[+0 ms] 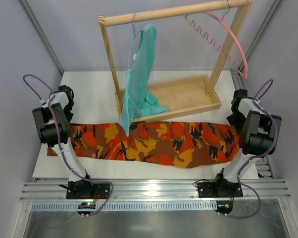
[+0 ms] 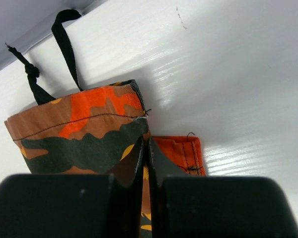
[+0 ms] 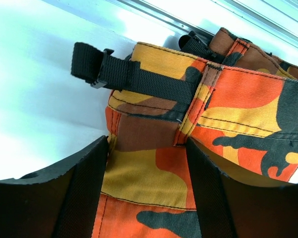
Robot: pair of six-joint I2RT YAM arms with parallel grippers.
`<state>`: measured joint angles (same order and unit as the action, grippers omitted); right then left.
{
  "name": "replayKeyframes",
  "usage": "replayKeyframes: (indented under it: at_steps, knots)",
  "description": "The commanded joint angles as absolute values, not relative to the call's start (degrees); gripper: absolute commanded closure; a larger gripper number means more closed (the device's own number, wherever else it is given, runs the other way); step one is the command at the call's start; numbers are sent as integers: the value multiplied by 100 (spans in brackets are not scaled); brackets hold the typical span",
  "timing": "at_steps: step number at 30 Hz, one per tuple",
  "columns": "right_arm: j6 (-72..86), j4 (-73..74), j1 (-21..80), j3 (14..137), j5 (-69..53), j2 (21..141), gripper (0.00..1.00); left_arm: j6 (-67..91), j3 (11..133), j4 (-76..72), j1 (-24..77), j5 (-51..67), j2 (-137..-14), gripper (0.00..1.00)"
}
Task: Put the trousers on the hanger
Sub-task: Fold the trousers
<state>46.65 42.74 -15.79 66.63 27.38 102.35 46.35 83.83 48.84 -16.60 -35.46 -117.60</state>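
The trousers (image 1: 154,141) lie flat across the worktop (image 1: 89,94), leg ends to the left and waist to the right. The hanger (image 1: 237,42) hangs empty at the right end of the rack (image 1: 174,14), well apart from them. The left fingers (image 2: 89,203) are closed on a thin fold of cloth just behind one leg hem. The right fingers (image 3: 79,193) stand open astride the waistband, with nothing pinched. Risk one: the left grip looks shallow and near the edge, and whether it takes both legs cannot be told. A lift may pull the cloth free or leave one leg trailing. Risk two: the right fingers sit just below the black strap (image 3: 124,74). A closure there may catch one layer or the strap alone, and the waist would sag. Risk three: the teal garment (image 1: 139,89) touches the trousers at mid-length, so a raise may drag or unhook it. Risk four: the loose drawstring (image 2: 64,44) may snag on the rack base. Risk five: the hanger hangs free on its hook and may swing or slip when cloth is pushed against it.
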Motion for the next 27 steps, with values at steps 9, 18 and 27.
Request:
replayKeyframes:
  at_steps: [9, 18, 27]
  knots:
    - [4658, 4087, -1512, 6864, 3015, 10459, 38, 4351, 8622, 5027, -1398, -4833, -11119, 100]
    - [4606, 3999, -1450, 6785, 3050, 10547, 39, 4140, 9131, 5282, -1020, -5439, -11285, 99]
    - [4597, 4025, -1450, 6785, 3041, 10538, 40, 3500, 9448, 4782, -932, -5072, -11856, 99]
